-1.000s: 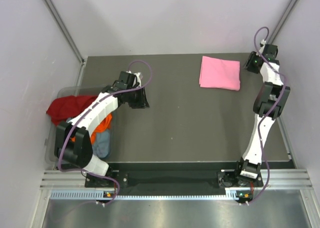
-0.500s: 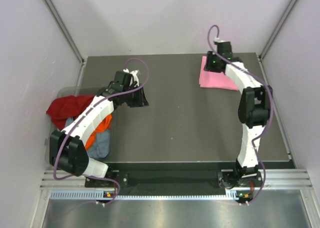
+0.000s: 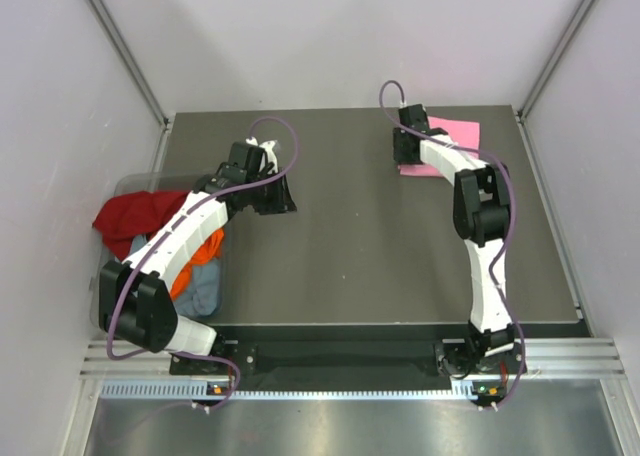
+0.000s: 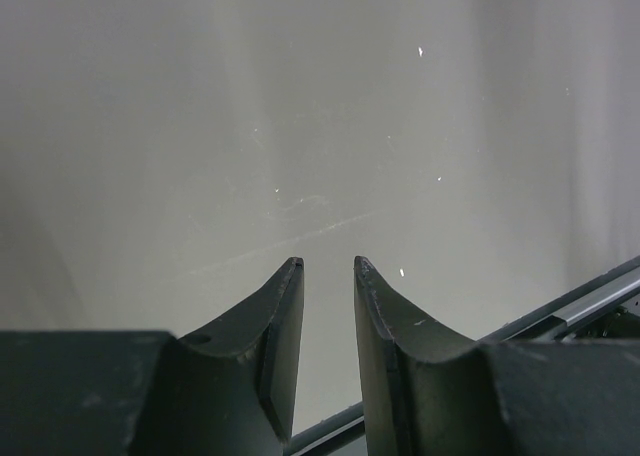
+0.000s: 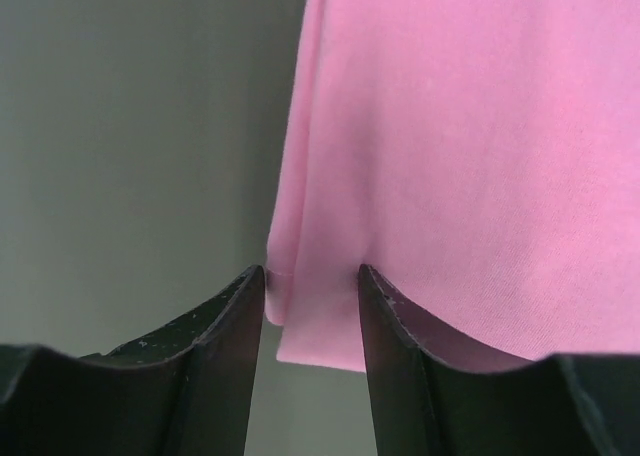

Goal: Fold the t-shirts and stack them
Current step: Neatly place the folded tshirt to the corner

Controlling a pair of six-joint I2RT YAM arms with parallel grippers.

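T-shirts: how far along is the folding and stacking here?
Done: the pink t-shirt lies folded at the far right of the table. In hand: the right hand straddles its corner, jaws apart, not gripping; the left hand hangs open above the table. Left: the dark red t-shirt, orange t-shirt and grey-blue t-shirt, bunched unfolded in the bin at left.

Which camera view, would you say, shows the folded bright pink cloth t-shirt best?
The right wrist view: the bright pink cloth t-shirt fills much of the frame, its layered corner close up by the right gripper. The top external view shows only a strip past the right arm; the left wrist view, none.
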